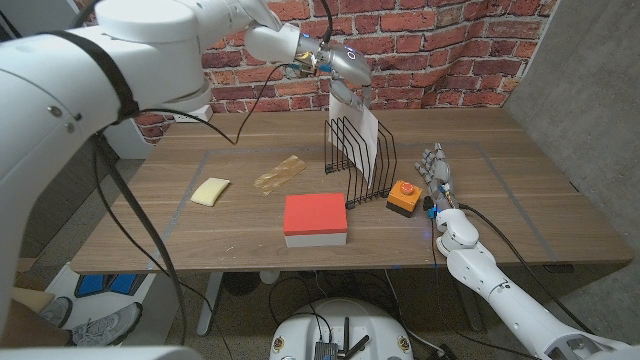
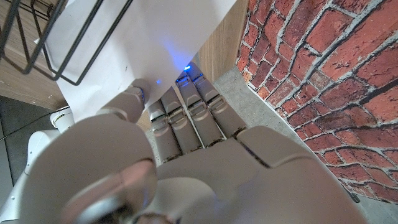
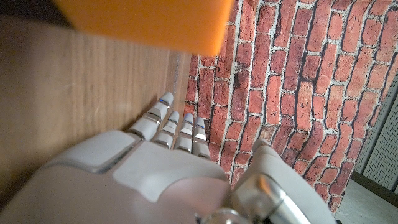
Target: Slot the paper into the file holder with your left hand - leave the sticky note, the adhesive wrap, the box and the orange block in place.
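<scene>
One paper, one file holder, one box.

We see the file holder mid-table, paper in a middle slot. Box in front, orange block right, adhesive wrap and sticky note left.

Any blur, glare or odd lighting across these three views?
Head view: even light, sharp, left arm looms large at the edge. Left wrist view: left hand soft up close, blue light spots on the paper. Right wrist view: orange block blurred, bricks sharp.
</scene>
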